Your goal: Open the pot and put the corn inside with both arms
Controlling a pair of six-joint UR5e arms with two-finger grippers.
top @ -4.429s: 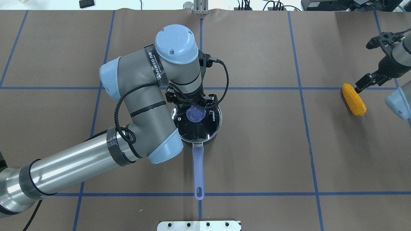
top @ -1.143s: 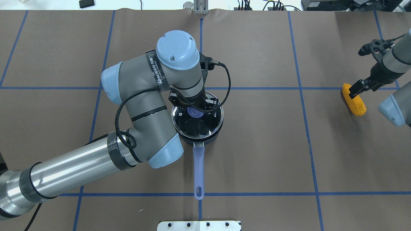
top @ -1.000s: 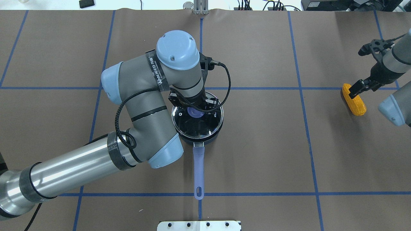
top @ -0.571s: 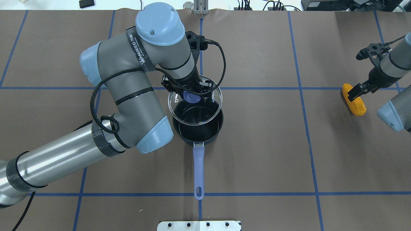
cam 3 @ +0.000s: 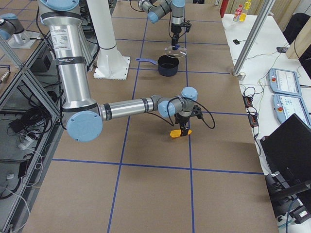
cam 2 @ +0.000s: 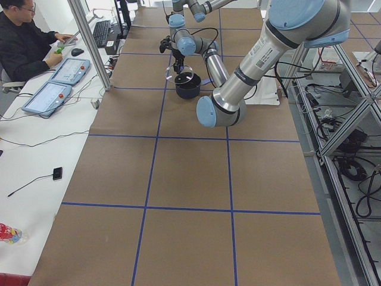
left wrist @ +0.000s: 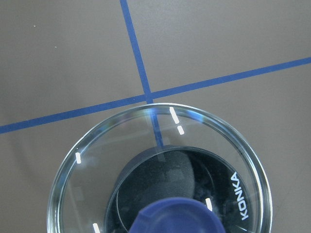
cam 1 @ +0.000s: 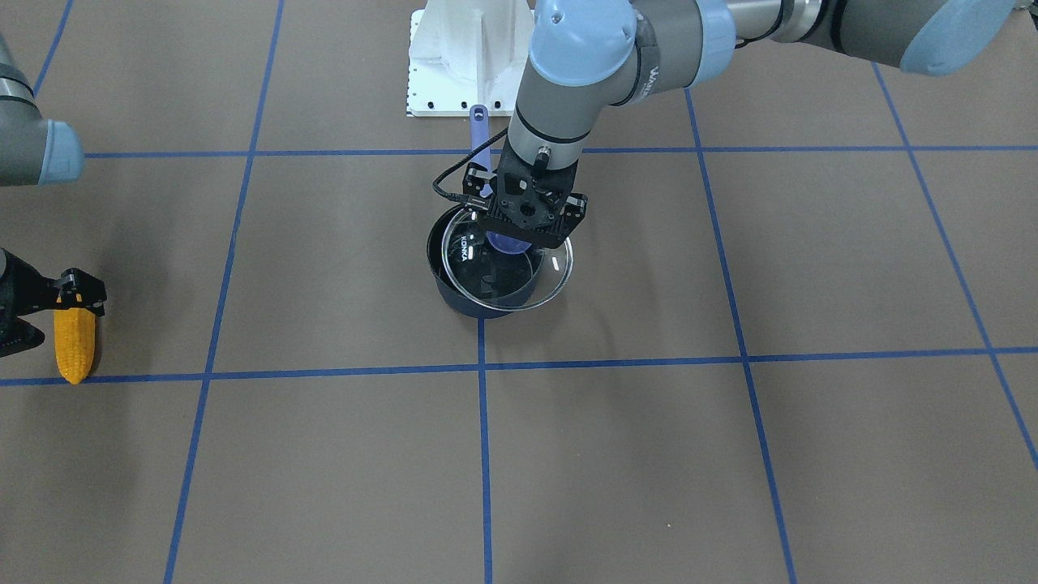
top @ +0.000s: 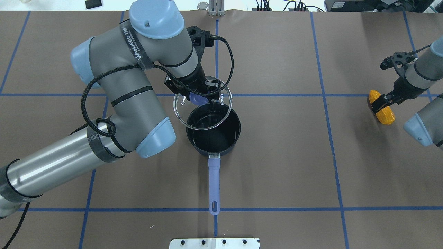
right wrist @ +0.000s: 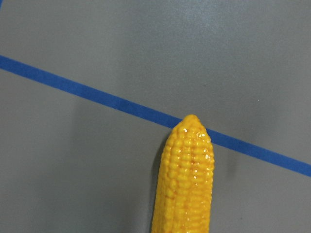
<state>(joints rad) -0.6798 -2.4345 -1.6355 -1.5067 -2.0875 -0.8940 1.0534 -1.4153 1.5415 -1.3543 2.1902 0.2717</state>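
The navy pot (top: 213,135) stands open mid-table, its periwinkle handle (top: 214,180) pointing towards the robot. My left gripper (top: 196,94) is shut on the blue knob (top: 197,100) of the glass lid (top: 193,114) and holds the lid above the pot, offset towards the far left rim. The left wrist view shows the lid (left wrist: 121,141) with the pot (left wrist: 194,174) beneath it. The yellow corn (top: 383,112) lies on the table at the far right. My right gripper (top: 379,101) is down over its thick end, jaws open just above it. The corn (right wrist: 187,174) shows in the lower middle of the right wrist view.
Brown paper with blue tape lines (top: 325,95) covers the table. The white robot base plate (top: 214,243) is at the near edge, just past the handle's tip. An operator (cam 2: 27,42) sits at a side desk with control pads.
My left gripper closed on the knob, then lifted the lid off the pot and carried it up and to the far left. My right gripper has lowered towards the corn's thick end.
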